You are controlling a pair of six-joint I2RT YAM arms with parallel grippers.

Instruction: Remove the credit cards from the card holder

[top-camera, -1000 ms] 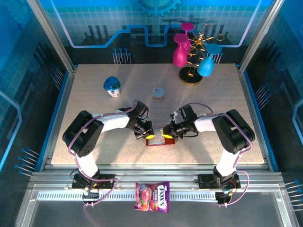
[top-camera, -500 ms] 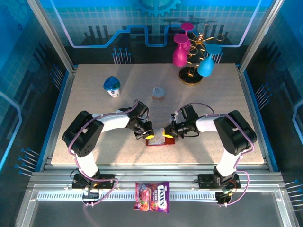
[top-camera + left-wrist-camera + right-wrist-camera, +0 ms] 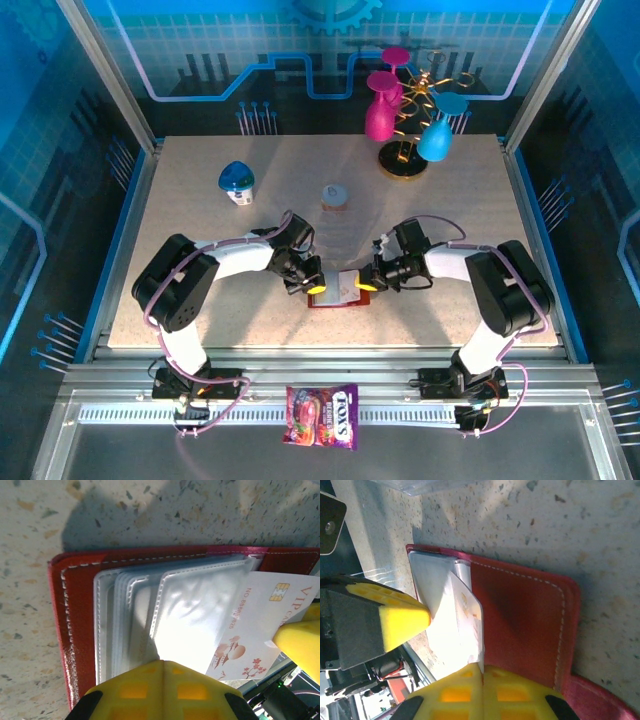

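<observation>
Overhead: card holder [image 3: 330, 302] lies open on the counter [image 3: 200, 220] between both arms. Left wrist: left jaws clenched on its floppy pocket leaves, white card [image 3: 260, 622] half out. Right wrist: right jaws pinch that card's edge; it looks stiff, light and probably slippery, so hold it by the flat faces.

Both arms reach in from the table's near edge, elbows bowed outward and forearms angled toward each other, so the wrists meet just short of the table's middle. The left claw [image 3: 313, 286] points down at the table, its yellow fingers [image 3: 125, 692] pressed together. Facing it close by, the right claw [image 3: 371, 284] lies low, its fingers pinched on the edge of a credit card [image 3: 465, 625].
</observation>
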